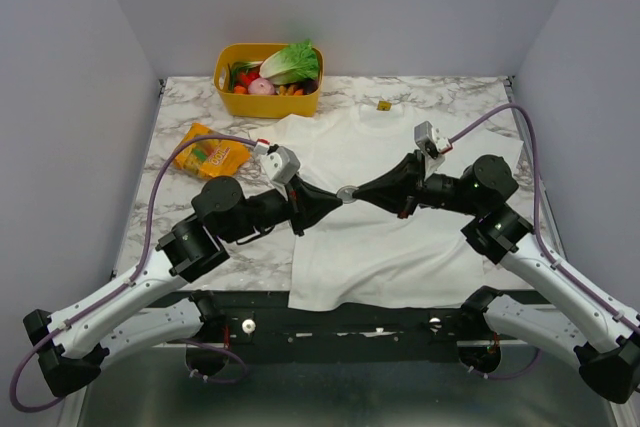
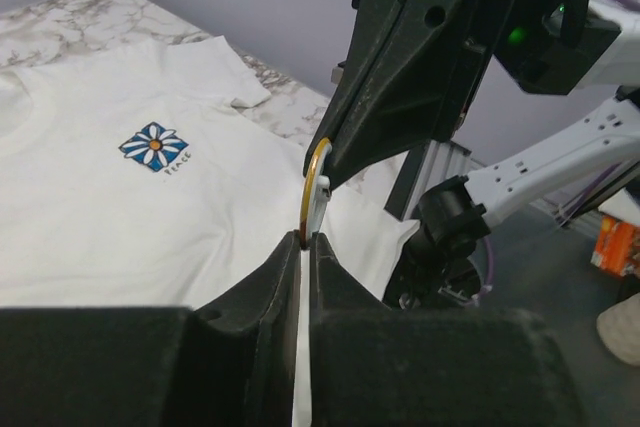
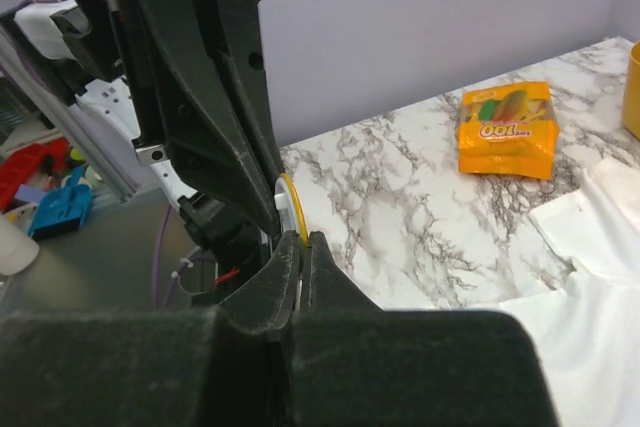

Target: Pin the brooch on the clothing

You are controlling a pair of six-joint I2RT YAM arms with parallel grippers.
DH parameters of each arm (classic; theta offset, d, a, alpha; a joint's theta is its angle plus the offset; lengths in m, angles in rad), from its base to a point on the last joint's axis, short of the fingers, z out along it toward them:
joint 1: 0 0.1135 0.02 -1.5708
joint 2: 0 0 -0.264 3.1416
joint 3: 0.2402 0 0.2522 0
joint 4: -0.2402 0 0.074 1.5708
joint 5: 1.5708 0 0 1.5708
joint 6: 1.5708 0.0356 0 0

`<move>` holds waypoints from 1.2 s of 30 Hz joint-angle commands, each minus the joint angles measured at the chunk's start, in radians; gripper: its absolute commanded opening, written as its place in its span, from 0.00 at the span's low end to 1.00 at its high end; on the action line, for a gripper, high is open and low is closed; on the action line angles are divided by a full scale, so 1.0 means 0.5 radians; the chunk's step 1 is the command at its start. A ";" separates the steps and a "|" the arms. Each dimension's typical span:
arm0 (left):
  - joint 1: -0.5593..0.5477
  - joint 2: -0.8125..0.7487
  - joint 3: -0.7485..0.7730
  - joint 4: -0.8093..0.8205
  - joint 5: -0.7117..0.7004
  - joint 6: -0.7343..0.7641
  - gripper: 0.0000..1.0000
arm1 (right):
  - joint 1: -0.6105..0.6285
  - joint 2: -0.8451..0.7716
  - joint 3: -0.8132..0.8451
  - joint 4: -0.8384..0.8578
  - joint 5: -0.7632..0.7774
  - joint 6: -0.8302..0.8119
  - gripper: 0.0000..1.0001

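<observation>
The white T-shirt (image 1: 385, 217) lies flat on the marble table, with a yellow collar tag (image 1: 384, 105); its blue flower print (image 2: 153, 146) shows in the left wrist view. The tiny round gold brooch (image 1: 346, 194) is held in the air above the shirt's middle, edge-on in both wrist views (image 2: 313, 197) (image 3: 291, 207). My left gripper (image 1: 336, 197) and my right gripper (image 1: 356, 193) meet tip to tip. Both are shut on the brooch's rim from opposite sides, as the left wrist view (image 2: 307, 239) and the right wrist view (image 3: 302, 240) show.
An orange snack packet (image 1: 211, 152) lies left of the shirt, also in the right wrist view (image 3: 506, 129). A yellow basket (image 1: 232, 100) with vegetables stands at the back. The shirt's hem hangs slightly over the table's front edge.
</observation>
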 commanded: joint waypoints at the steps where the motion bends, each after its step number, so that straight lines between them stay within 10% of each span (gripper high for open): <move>1: -0.014 0.000 0.069 0.055 0.132 -0.024 0.21 | 0.010 -0.012 -0.022 0.057 -0.079 -0.004 0.00; 7: -0.014 0.015 0.093 0.110 0.159 -0.015 0.33 | 0.010 -0.024 -0.029 0.051 -0.085 -0.013 0.00; 18: -0.017 0.076 0.105 0.181 0.178 -0.037 0.00 | 0.010 -0.015 -0.038 0.042 -0.144 -0.047 0.01; 30: -0.014 0.052 0.081 0.233 0.196 -0.046 0.00 | 0.007 -0.024 -0.059 0.106 -0.226 -0.062 0.40; 36: -0.014 0.055 0.078 0.239 0.236 -0.055 0.00 | 0.010 0.013 -0.056 0.152 -0.229 -0.001 0.39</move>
